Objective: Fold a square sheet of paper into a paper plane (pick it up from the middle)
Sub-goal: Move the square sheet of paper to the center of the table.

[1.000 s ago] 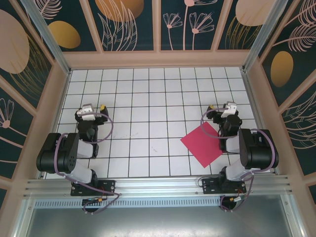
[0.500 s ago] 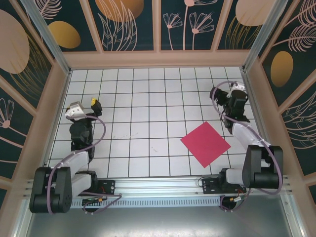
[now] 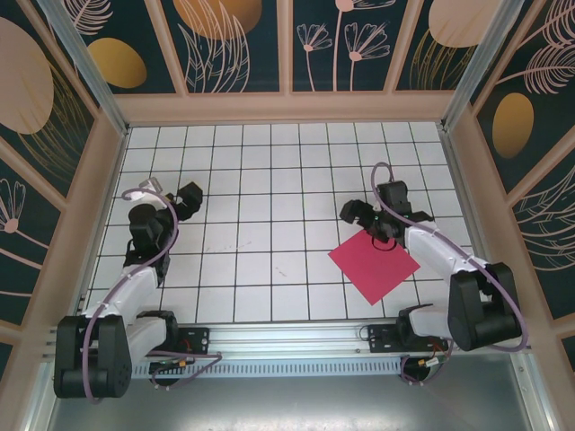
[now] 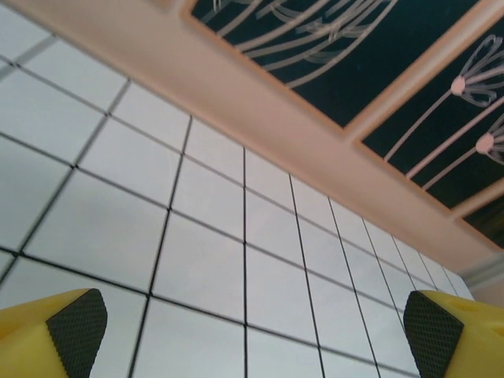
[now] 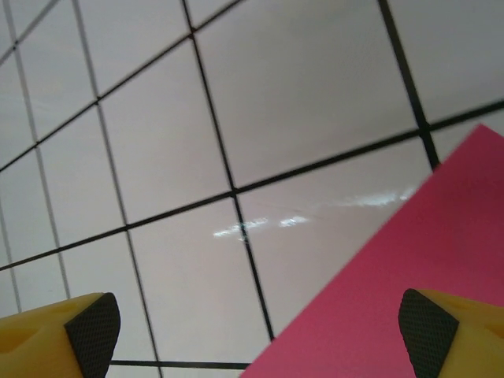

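The square sheet of paper (image 3: 375,263) lies flat on the white grid table, turned like a diamond, at the right front. My right gripper (image 3: 364,217) hangs open over the sheet's far left edge, close above it. In the right wrist view the red paper (image 5: 417,276) fills the lower right, its edge running between the wide-apart yellow fingertips of my right gripper (image 5: 260,339); nothing is held. My left gripper (image 3: 186,199) is open over bare tiles at the left. The left wrist view has my left gripper (image 4: 253,335) with nothing between its fingers.
Wooden frame walls (image 3: 287,108) with dark flowered panels close in the table on three sides. The back wall's rail (image 4: 315,150) runs across the left wrist view. A metal rail (image 3: 287,337) carrying the arm bases borders the near edge.
The right arm has swung from the back right down and leftward to the paper's far left edge. The left gripper has turned and shifted a little to the right. The paper has not moved.
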Controlling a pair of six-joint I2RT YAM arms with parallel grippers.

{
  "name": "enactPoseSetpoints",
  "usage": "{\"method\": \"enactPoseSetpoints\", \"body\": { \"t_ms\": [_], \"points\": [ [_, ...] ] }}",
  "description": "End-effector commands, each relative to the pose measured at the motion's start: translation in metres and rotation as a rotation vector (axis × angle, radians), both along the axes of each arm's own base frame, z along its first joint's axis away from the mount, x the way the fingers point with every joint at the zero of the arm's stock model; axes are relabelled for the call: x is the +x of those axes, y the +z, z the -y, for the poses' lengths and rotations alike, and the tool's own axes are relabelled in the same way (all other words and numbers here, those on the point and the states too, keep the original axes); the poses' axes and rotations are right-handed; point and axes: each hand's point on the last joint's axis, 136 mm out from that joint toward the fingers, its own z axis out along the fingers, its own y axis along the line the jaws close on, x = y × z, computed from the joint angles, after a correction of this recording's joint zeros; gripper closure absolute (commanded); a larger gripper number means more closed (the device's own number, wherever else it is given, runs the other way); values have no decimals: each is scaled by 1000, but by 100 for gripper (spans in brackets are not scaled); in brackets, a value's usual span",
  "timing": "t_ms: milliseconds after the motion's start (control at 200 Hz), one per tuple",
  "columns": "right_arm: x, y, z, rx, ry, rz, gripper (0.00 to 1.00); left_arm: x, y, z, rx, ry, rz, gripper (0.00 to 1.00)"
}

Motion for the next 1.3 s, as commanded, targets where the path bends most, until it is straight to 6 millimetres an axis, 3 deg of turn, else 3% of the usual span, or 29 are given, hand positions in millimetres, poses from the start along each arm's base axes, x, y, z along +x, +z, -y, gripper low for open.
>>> {"method": "enactPoseSetpoints", "body": {
  "t_ms": [0, 230, 380, 595, 816, 891, 961, 1016, 1136, 1211, 1296],
  "points": [
    [-20, -32, 16, -39, -126, -128, 6, -3, -8, 23, -71, -133, -89, 2],
    [-18, -50, 3, -63, -85, -161, 5, -9, -16, 24, -30, -152, -134, 1],
    [-11, -55, -29, -87, 40, -171, 5, -10, -17, 24, -21, -151, -139, 1],
    [3, -53, -105, -116, 352, -121, 5, -12, -18, 25, -21, -156, -142, 1],
    [-10, -62, -206, -105, 736, -106, 10, -15, -19, 24, -19, -156, -149, 1],
    [-18, -52, -237, -135, 854, -57, 10, -17, -19, 24, -16, -154, -150, 2],
    [-21, -39, -253, -174, 904, -15, 9, -18, -19, 23, -10, -152, -152, 2],
    [-16, -30, -255, -229, 883, 12, 9, -19, -20, 23, -9, -151, -154, 2],
    [15, -12, -226, -414, 622, 2, 10, -20, -21, 23, -9, -148, -154, 2],
    [18, -6, -212, -444, 501, -22, 9, -20, -21, 23, -7, -148, -155, 1],
    [16, -14, -197, -444, 427, -80, 9, -20, -22, 22, -1, -145, -157, 1]
  ]
}}
